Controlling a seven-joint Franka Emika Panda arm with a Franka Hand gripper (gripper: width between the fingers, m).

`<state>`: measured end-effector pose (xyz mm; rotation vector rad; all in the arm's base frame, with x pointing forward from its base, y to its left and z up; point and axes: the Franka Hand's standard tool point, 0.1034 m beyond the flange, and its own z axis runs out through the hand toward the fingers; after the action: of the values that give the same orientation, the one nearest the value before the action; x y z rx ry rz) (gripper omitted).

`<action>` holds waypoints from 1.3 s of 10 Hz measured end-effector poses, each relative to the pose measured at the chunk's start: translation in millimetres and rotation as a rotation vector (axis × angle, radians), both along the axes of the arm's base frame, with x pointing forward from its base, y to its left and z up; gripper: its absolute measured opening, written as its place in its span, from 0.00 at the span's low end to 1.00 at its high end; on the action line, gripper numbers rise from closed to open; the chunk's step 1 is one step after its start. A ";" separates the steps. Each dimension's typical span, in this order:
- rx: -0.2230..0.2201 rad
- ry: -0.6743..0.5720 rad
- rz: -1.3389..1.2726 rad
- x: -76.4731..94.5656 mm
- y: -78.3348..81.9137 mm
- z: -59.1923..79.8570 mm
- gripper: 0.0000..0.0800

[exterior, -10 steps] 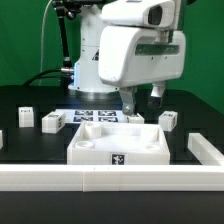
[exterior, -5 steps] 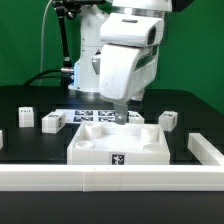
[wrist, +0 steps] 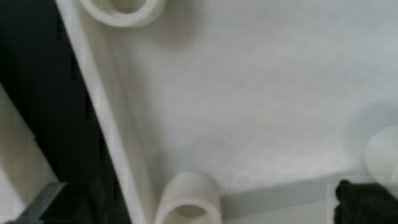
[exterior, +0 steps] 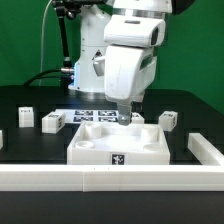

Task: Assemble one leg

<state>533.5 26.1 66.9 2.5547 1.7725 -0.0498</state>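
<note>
Five legs show in the exterior view as small white blocks: one leg [exterior: 25,117] cut off at the far left edge, two more at the left, one behind the square piece, and one at the right. My gripper [exterior: 124,117] hangs apart from all of them, low over the back of the large square white piece with a raised rim [exterior: 115,152]. In the wrist view my gripper [wrist: 205,203] is open; its dark fingertips [wrist: 363,195] stand wide apart. A round hollow post [wrist: 185,196] of the square piece lies between them, untouched. No leg shows in the wrist view.
The marker board [exterior: 88,115] lies behind the square piece. A white rail [exterior: 110,181] runs along the table's front, with a raised arm [exterior: 206,150] at the exterior view's right. A second round post [wrist: 121,9] and the piece's rim [wrist: 103,110] show in the wrist view.
Since a second ago my gripper has swung toward the exterior view's left and come down over the back of the square piece. In the last half second it has kept moving.
</note>
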 end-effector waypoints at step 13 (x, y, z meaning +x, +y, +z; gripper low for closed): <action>0.016 0.096 0.106 -96.3 -7.3 -41.0 0.81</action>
<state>437.3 18.8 25.9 2.5046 1.9469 -0.1582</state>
